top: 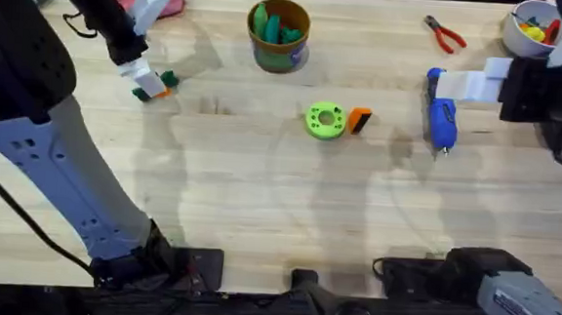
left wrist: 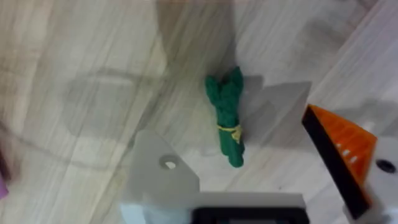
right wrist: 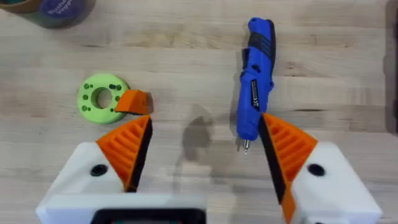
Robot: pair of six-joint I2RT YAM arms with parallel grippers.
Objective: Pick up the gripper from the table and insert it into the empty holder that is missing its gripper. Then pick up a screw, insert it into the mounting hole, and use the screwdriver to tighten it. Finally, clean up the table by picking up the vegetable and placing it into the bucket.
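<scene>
- The gripper (top: 360, 119), an orange ribbed wedge, is seen lying on the bench (top: 259, 195), touching the right side of a bright green disc (top: 324, 120) near the middle.
- The screwdriver (top: 441, 113) is laid flat to the right of it, between the fingers of the right pincer (right wrist: 205, 146), which is spread wide above it.
- The vegetable (left wrist: 227, 114) is found on the bench at far left, under the left pincer (top: 149, 84), which is open wide and empty; one finger is a bare grey holder.
- The bucket (top: 279, 35) stands at the far edge with green pieces inside.

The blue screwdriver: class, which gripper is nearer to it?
Right. The right gripper hangs just over the screwdriver, jaws open; the left gripper is far across the table above the vegetable.
</scene>
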